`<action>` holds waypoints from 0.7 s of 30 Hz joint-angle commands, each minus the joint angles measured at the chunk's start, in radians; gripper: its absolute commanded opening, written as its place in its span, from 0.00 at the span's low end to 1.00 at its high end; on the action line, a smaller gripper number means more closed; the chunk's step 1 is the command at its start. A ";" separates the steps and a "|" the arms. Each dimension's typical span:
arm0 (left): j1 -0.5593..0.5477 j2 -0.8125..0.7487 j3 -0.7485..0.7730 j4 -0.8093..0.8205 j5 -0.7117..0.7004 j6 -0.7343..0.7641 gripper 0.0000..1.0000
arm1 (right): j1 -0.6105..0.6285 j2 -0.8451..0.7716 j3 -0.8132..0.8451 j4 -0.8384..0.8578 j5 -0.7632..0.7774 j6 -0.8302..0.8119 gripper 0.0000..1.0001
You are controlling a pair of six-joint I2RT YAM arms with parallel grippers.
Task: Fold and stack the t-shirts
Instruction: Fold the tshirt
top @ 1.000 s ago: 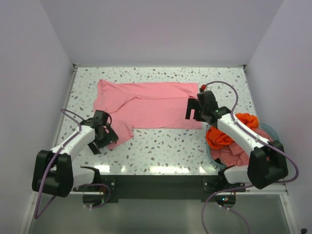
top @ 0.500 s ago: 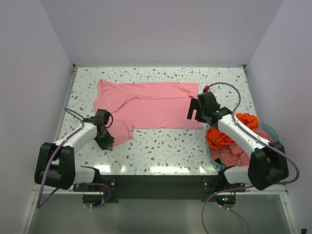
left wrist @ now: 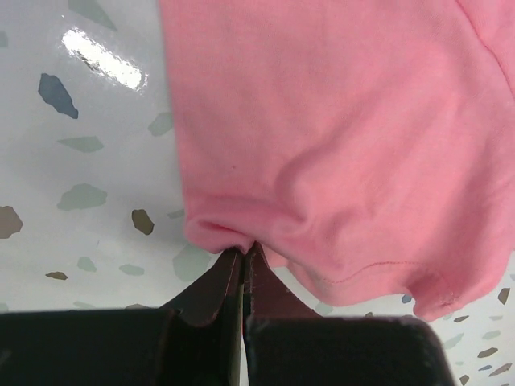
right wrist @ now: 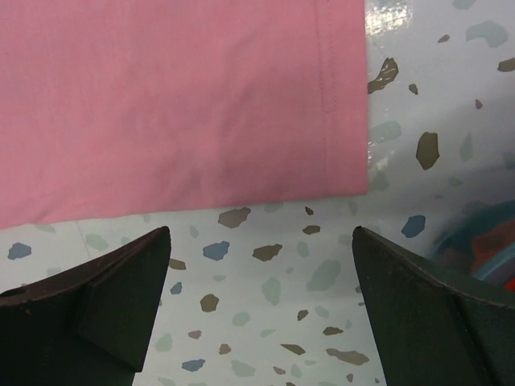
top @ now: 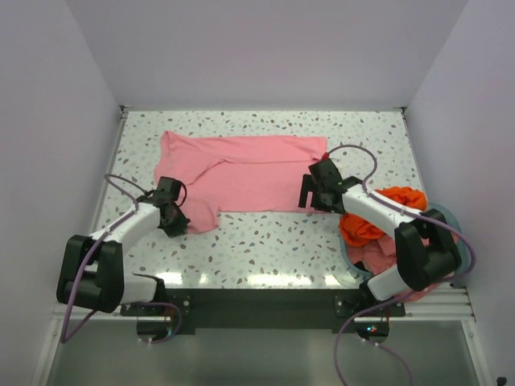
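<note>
A: Far along?
B: Barely. Light pink t-shirt [top: 241,173] flat on counter [top: 273,237], unfolded. Left end effector [left wrist: 243,257] pinched on near-left sleeve, right end effector [right wrist: 259,233] apart beside near-right hem. Other t-shirts [top: 366,227] heaped in basket [top: 347,251].

No legible text, label, brand, number or sign found on any surface in the three current views on inspection.

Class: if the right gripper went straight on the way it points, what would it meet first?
Probably the pink cloth t-shirt; depth is unclear.
</note>
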 commanded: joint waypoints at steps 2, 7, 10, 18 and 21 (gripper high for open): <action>-0.003 -0.051 -0.008 0.059 -0.051 0.022 0.00 | 0.003 0.052 0.037 -0.036 0.081 0.135 0.98; -0.003 -0.073 -0.005 0.068 -0.058 0.031 0.00 | -0.028 0.084 0.006 -0.013 0.077 0.181 0.91; -0.003 -0.074 -0.003 0.071 -0.048 0.034 0.00 | -0.058 0.107 -0.015 0.007 0.063 0.198 0.86; -0.003 -0.071 0.032 0.086 -0.033 0.036 0.00 | -0.072 0.143 -0.046 0.073 0.043 0.220 0.78; -0.003 -0.070 0.055 0.085 -0.035 0.042 0.00 | -0.074 0.173 -0.046 0.102 0.031 0.224 0.71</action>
